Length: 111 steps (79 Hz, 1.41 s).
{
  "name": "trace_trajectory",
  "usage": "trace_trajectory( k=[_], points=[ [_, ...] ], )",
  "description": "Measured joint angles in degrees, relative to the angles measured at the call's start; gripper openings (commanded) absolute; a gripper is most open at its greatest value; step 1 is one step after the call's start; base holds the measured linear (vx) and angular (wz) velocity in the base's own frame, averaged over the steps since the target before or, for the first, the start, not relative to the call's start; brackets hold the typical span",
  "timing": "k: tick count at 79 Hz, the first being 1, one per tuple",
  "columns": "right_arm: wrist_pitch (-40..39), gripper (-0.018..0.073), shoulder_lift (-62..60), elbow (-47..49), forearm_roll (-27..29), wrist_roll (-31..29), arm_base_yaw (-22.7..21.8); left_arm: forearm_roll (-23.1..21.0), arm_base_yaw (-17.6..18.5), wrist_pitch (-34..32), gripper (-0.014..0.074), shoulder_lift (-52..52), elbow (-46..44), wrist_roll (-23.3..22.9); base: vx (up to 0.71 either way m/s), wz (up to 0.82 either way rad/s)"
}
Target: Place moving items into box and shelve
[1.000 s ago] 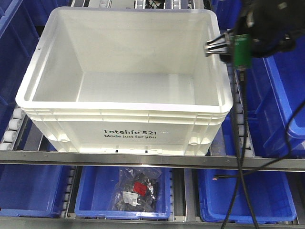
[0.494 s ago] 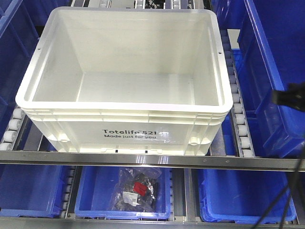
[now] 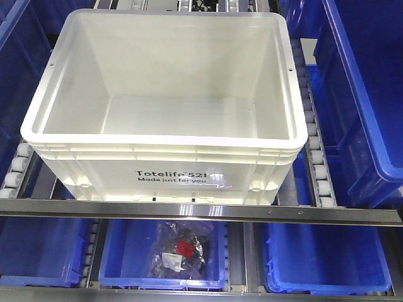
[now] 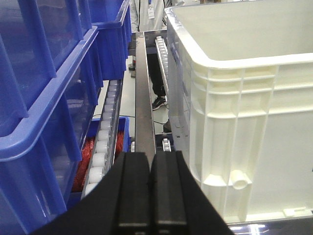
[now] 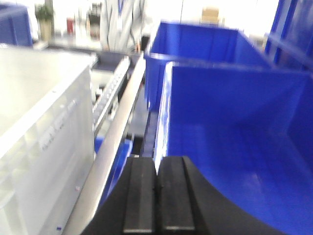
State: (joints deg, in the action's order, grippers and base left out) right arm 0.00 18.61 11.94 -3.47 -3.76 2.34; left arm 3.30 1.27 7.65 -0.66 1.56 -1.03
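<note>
Box: large white rectangular plastic tote (image 3: 165,170) with ribbed rim and black print "Totelife 521 Made just for you", standing on a roller-conveyor shelf (image 3: 313,157) behind a metal front rail (image 3: 189,211). Interior empty; no moving items show in any view.

Nearest, lower level: blue plastic bin (image 3: 126,258) holding a clear bag of small dark parts (image 3: 179,250).

Handling, by judgement: rigid moulded walls, light while empty, smooth and likely slippery on the flat faces. Best hold is under the ribbed rim or at the stepped ribs of the side wall (image 4: 234,132), one arm to each side.

Left gripper (image 4: 148,191): black pads pressed together, nothing between, low beside the tote's left wall.

Right gripper (image 5: 156,196): pads likewise closed and empty, between the tote and a blue bin (image 5: 234,132); view blurred.

Beyond: more blue bins (image 3: 368,94) flank the tote.
</note>
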Motion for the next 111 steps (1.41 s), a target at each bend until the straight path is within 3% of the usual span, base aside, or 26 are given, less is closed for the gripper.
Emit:
trace_trajectory(
  k=[16,30,48,111],
  points=[
    [-0.4,-0.0013,-10.9,-8.1,0.7,3.4,0.0,0.0,0.0,0.0,-0.0008,0.0,0.0,0.0,0.00,0.00],
    [3.8,-0.0013,-18.8,-13.5,1.9,4.6,0.0,0.0,0.0,0.0,-0.0008,0.0,0.0,0.0,0.00,0.00],
    [11.8,-0.0013,-19.3,-13.6,5.0,4.8,0.0,0.0,0.0,0.1,-0.0008,0.0,0.0,0.0,0.00,0.00],
    [8.6,-0.0010,-19.3,-13.6,5.0,4.6,0.0,0.0,0.0,0.1,-0.0008,0.0,0.0,0.0,0.00,0.00]
  ],
)
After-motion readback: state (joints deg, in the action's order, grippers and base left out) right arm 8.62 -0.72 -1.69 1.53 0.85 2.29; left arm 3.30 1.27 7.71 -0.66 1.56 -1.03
